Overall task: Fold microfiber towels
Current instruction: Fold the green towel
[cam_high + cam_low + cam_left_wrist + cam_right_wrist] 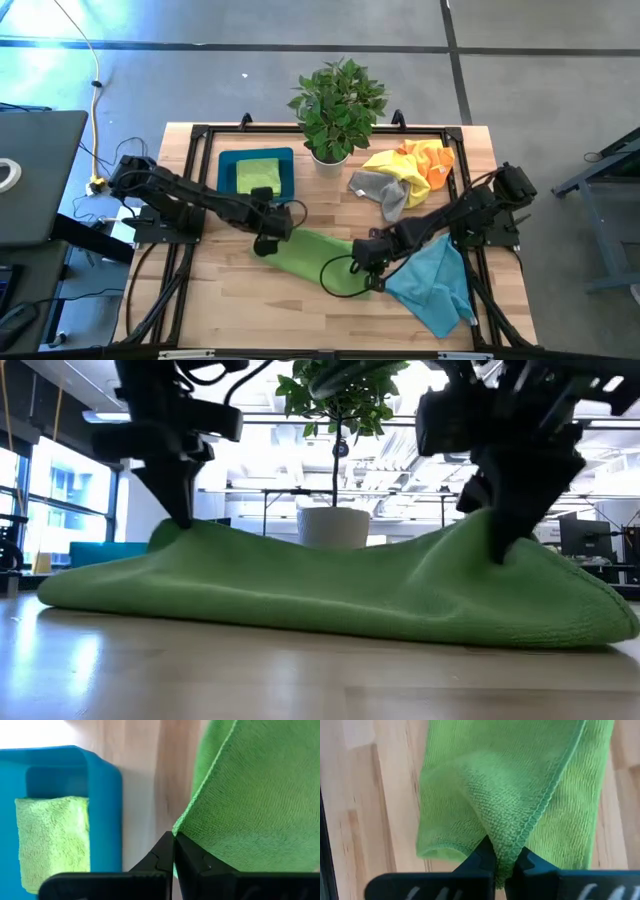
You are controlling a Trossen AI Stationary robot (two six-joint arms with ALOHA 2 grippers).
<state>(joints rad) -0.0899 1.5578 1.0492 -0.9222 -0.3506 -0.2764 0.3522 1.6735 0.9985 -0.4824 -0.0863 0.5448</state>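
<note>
A lime green towel (318,258) lies folded in a long strip across the table's middle. My left gripper (268,240) is shut on its left end. My right gripper (366,262) is shut on its right end. In the low view the towel (330,595) is raised at both ends and sags between them, its lower fold on the table. A folded lime green towel (257,176) lies in the blue tray (226,172). A teal-blue towel (436,283) lies at the right, and grey (383,190), yellow and orange towels (420,163) lie heaped at the far right. My left gripper pinches the towel's corner (178,829) between its two fingertips, coming from above. That end is raised a little; the rest runs down to the table. My right gripper pinches a gathered fold with a hemmed edge (506,851) between its two fingers, from above. That end is raised, and the layer beneath lies on the table.
A potted plant (335,108) stands at the far middle. The blue tray is just beyond my left gripper. The teal-blue towel lies close by my right arm. Bare wood shows along the near edge (300,315).
</note>
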